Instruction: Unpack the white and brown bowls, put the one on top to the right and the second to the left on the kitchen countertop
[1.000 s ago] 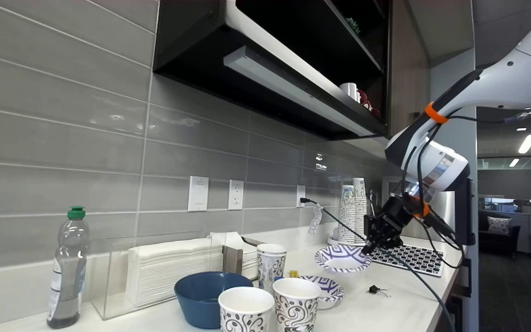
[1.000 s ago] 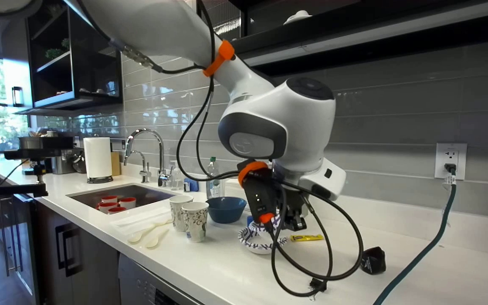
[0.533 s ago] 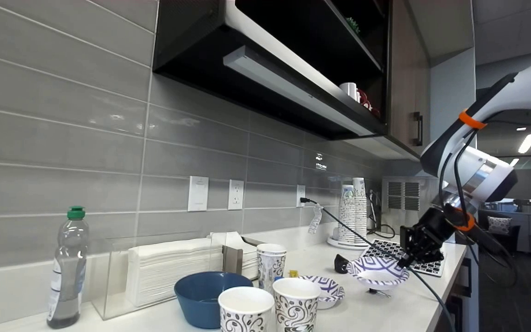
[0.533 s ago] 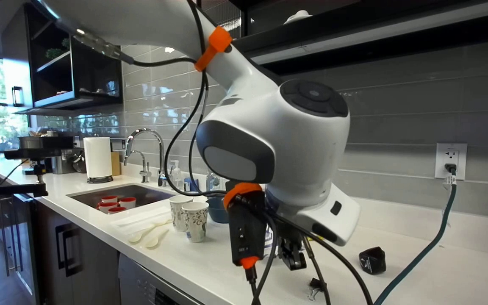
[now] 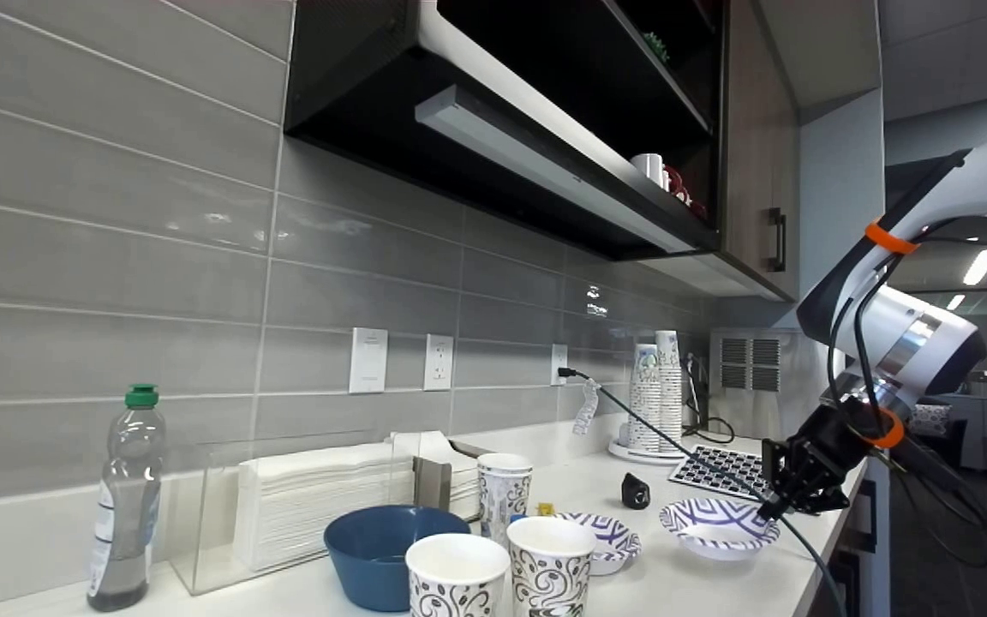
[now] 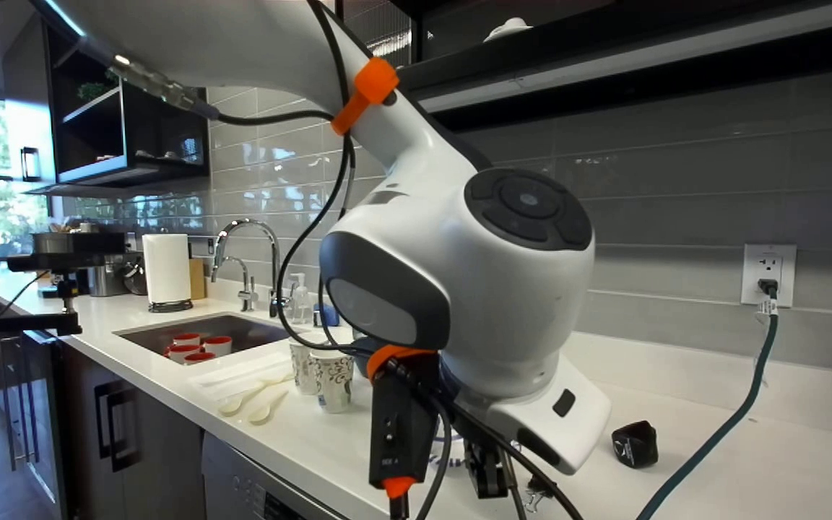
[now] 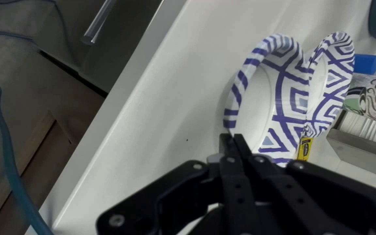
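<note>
Although the hand (image 7: 233, 138) is largely masked by the arm (image 6: 416, 282) in an exterior view, the wrist view shows it clenched on the rim of a patterned bowl (image 7: 256, 98), white with dark purple markings. That bowl is mouth upward, off toward the front edge of the worktop (image 7: 181, 98); whether its base bears on the surface cannot be determined.

The second patterned bowl (image 5: 607, 538) rests on the worktop, farther in from the front edge. Outlines of the two overlap in the wrist view, but an exterior view shows a gap between them. A yellow packet (image 7: 305, 148) lies just beside the second patterned bowl, toward the wall edge. A black pouch (image 6: 635, 443) is located nearer the wall edge than the clenched rim.

Farther out, two paper cups (image 5: 550, 576) stand on the sink (image 6: 256, 333) side of the bowls, and a blue bowl (image 5: 378, 566) is set between them and the wall edge. White napkins (image 5: 318, 497) and a green-capped bottle (image 5: 127, 514) are ranged along the wall edge. Two pale spoons (image 6: 261, 413) lie near the front edge, short of the sink, which contains red-and-white mugs (image 6: 218, 347). A teal cable (image 6: 767, 345) runs from a wall outlet (image 6: 770, 263) toward the front edge.
</note>
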Controlling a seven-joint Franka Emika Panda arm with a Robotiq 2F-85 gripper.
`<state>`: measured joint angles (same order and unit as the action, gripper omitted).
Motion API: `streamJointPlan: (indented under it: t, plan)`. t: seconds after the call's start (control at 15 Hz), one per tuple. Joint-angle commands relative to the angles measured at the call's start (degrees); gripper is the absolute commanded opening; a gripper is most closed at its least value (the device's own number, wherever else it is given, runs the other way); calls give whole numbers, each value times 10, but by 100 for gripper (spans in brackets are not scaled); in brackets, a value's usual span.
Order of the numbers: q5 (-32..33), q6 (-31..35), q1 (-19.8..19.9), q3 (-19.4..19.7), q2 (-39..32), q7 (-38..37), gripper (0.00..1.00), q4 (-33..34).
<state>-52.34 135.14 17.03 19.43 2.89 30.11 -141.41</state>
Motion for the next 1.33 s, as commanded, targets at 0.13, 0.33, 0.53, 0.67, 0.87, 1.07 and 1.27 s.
streamJointPlan:
  t: [0.13, 0.33, 0.53, 0.67, 0.87, 1.07, 1.27]
  plan:
    - [-14, 12, -2, -10, -24, -5, 6, 2]
    - [-4, 15, -1, -13, -24, -15, 33, 0]
    - [20, 51, -8, -22, 10, -29, 52, -14]
    - [58, 92, -13, -32, 33, -54, 66, -25]
    - [161, 162, -24, -57, 67, -139, 87, -39]
    - [290, 175, -36, -86, 73, -234, 100, -37]
    - [387, 145, -54, -113, 66, -295, 100, -16]
